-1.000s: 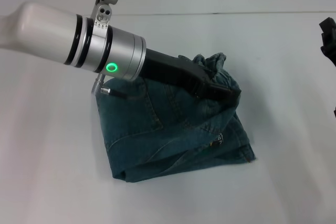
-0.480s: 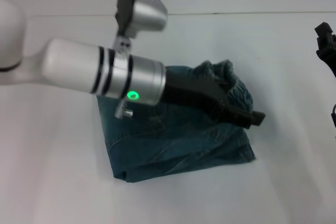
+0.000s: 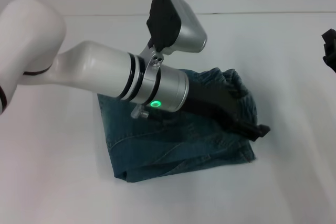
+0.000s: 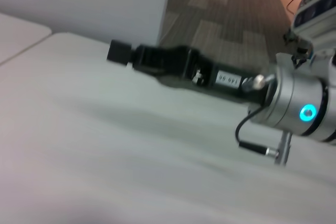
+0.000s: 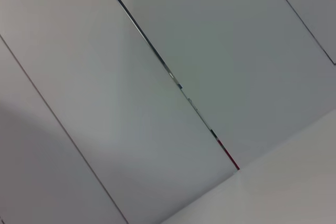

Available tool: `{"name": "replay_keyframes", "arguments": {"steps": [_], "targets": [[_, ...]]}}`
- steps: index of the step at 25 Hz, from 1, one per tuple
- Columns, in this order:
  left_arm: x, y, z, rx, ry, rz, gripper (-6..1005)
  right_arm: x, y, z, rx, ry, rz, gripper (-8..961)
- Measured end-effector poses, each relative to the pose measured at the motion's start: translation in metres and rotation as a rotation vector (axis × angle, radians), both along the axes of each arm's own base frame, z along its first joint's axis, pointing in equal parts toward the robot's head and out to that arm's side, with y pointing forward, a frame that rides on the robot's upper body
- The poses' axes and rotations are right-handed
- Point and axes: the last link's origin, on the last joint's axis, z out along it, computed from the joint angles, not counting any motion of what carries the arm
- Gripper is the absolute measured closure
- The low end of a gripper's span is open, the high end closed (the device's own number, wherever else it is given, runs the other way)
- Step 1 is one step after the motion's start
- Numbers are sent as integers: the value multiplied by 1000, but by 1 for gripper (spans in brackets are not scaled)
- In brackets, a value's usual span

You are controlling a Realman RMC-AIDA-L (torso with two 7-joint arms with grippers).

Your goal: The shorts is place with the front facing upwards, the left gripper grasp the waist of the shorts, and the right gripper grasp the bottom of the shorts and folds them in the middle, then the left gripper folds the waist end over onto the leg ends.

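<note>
Shorts (image 3: 173,145): blue denim, folded into a compact bundle, lying approx. centre of worktop (image 3: 283,66). Gathered waist (image 3: 239,90) on top at the bundle's right side, over lower layers. Left hand (image 3: 257,129): black, reaching across the bundle from the left, tip at the right edge of the denim by the waist; fingers apart or together: cannot tell. Right hand (image 3: 329,51): at far right edge of head view, well apart from shorts; state cannot tell. Worktop: plain white, matte, w/ a dark seam line (image 3: 262,12) near the back. Room: grey patterned floor (image 4: 226,9) beyond worktop edge in left wrist view; right wrist view shows pale panels w/ dark seams only.
</note>
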Motion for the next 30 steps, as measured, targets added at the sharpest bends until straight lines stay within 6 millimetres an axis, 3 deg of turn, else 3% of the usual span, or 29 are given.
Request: {"name": "replay_keyframes", "arguments": {"steps": [6, 14, 18, 21, 25, 30], "targets": [[16, -2, 2, 14, -56, -41, 81, 3, -1, 2, 10, 1, -14, 872], [20, 6, 1, 87, -82, -29, 81, 6, -2, 3, 12, -7, -23, 865], [17, 9, 17, 115, -187, 25, 82, 8, -3, 6, 13, 0, -22, 861], [5, 13, 43, 152, -322, 92, 82, 6, -4, 10, -7, 19, 25, 859], [-28, 12, 81, 175, -500, 202, 81, 1, -5, 23, -79, 31, 146, 855], [-92, -1, 130, 242, -629, 342, 82, -9, -5, 44, -197, 55, 314, 851]]}}
